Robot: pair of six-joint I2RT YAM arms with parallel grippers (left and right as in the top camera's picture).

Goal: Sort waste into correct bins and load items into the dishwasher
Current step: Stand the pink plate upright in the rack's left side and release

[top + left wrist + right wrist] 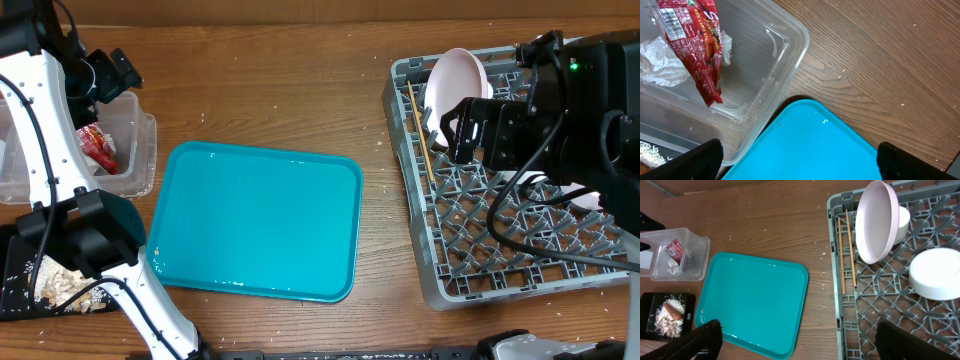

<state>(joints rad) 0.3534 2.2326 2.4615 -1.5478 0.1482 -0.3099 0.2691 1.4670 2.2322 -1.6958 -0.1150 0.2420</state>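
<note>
two grippers are seen with fingers spread wide and nothing held. the left gripper (800, 152) is hung over the spot where the tub (785, 55) and the teal tray (255, 220) come together. the right gripper (800, 337) is held above the far-left part of the rack (840, 280), beside the plate (877, 222).

a strip of bare table (300, 90) is left between the teal tray's right edge and the rack's left rim, and a broad band of bare wood is left along the far side. the tub's near-right corner is set just beside the teal tray's far-left corner; whether they touch cannot be told.

the plate is stood on edge in the rack, with the chopsticks (846, 250) laid just left of it, a cup (902, 225) partly hidden behind it and a bowl (937, 272) to its near right. from overhead the rack's right side is covered by the right arm (590, 100) and cut by the frame.

the wrapper (695, 45) and tissue (660, 65) are lying in the tub. the black tray (650, 305), near left, is cut by the frame and partly hidden by the left arm (40, 110); rice (665, 320) and what looks like the carrot (676, 309) are heaped on it.

a barcode is seen on the wrapper; its white lettering is cut off and cannot be read.
</note>
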